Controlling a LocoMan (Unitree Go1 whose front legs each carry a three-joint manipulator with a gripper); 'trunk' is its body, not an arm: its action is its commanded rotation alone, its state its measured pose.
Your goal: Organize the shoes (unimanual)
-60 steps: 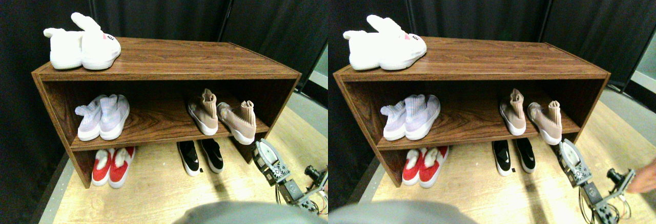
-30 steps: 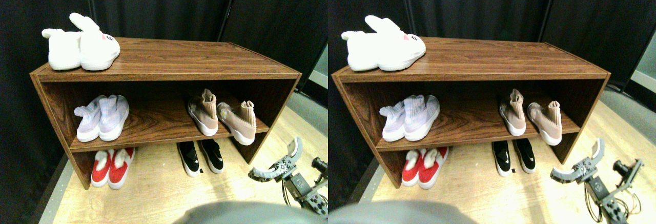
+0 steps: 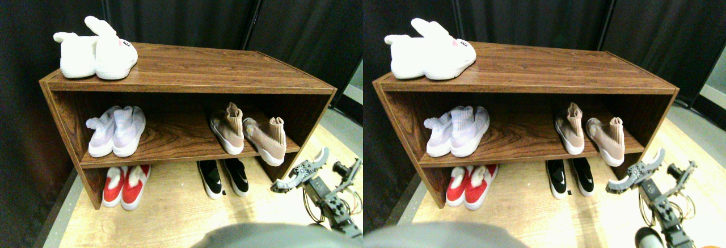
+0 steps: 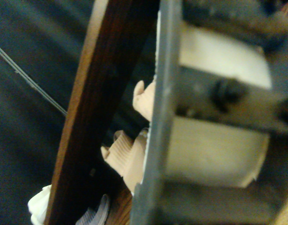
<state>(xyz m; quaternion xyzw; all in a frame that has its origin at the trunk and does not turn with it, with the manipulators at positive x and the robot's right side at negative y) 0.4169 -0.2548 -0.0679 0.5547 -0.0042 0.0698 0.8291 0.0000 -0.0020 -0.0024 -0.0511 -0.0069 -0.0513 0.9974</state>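
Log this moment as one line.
right gripper: open, empty, by shelf's right end | tan knit sneakers: middle shelf, splayed | black slip-ons: floor

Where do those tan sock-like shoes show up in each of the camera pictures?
Stereo pair view: the tan sock shoes stand on the right end of the wooden rack's middle shelf, above the black slip-ons.
Wrist view: the tan sock shoes show only as ribbed collars peeking between the rack's brown board and the dark frame of the end effector.
Shared landmark: the wooden rack.
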